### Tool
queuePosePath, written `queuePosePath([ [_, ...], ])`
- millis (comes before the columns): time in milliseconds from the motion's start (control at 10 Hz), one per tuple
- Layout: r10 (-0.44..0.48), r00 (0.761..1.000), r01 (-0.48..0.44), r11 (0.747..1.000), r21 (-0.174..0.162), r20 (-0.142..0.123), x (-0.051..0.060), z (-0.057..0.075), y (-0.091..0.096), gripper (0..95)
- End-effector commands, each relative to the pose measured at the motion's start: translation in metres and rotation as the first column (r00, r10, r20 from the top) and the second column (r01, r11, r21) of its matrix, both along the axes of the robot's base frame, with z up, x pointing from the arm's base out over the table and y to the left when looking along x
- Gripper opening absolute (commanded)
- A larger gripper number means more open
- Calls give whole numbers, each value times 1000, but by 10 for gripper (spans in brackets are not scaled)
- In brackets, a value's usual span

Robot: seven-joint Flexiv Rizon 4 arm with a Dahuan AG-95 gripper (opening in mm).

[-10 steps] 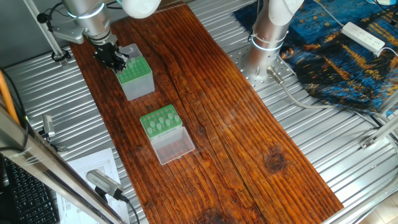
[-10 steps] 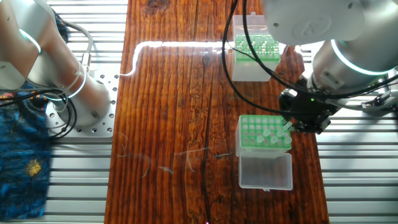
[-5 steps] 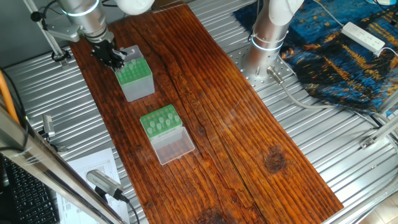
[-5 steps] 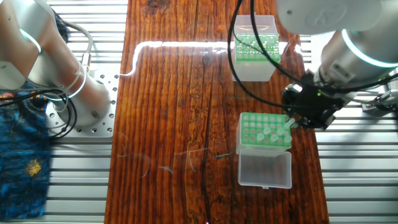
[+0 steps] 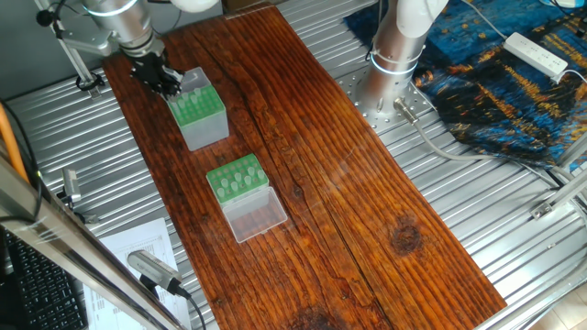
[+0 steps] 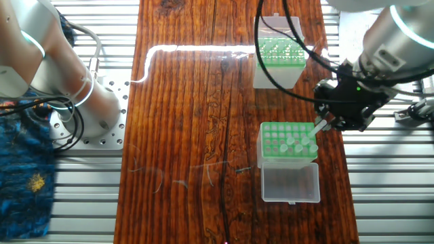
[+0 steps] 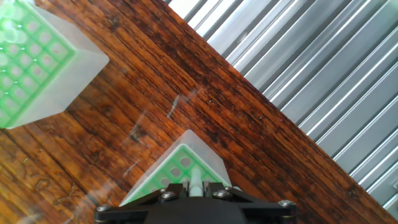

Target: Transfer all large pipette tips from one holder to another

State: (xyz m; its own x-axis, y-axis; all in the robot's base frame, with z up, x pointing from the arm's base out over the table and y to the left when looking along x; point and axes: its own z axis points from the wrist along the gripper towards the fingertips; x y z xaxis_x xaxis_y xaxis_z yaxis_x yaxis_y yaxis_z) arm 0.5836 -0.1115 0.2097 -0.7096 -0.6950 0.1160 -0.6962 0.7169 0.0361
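Pale and thin, the large pipette tip (image 6: 319, 128) is pinched in my tool (image 6: 325, 123). Its wide end is buried between the fingers, and the hand view crops those fingers at its bottom edge. The tip's long axis slants downward, narrow end over the near corner of the tall grey-sided holder (image 6: 274, 132). More tips stand upright in that holder's holes. The low green rack (image 6: 278, 51) sits apart, farther along the tabletop (image 6: 196, 102).

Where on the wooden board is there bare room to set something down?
Bare wood runs along the board on the side toward the other arm's base, beside both racks. The strip between the taller box and the low rack is narrow. The gripper crowds the taller box's outer corner.
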Motion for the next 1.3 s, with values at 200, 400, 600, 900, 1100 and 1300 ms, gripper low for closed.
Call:
queuePosePath([
  [200, 11, 1000, -11, 1000, 0, -14, 0, 14, 1, 0],
  [400, 14, 1000, -14, 1000, -9, -27, 2, 26, 4, 0],
  [600, 24, 999, -25, 999, -22, -33, 2, 34, 6, 0],
  [900, 25, 999, -25, 999, -22, -36, -2, 46, 10, 0],
  [1100, 28, 999, -29, 999, -21, -36, -4, 53, 11, 0],
  [1300, 34, 999, -34, 999, -19, -36, -4, 62, 12, 0],
])
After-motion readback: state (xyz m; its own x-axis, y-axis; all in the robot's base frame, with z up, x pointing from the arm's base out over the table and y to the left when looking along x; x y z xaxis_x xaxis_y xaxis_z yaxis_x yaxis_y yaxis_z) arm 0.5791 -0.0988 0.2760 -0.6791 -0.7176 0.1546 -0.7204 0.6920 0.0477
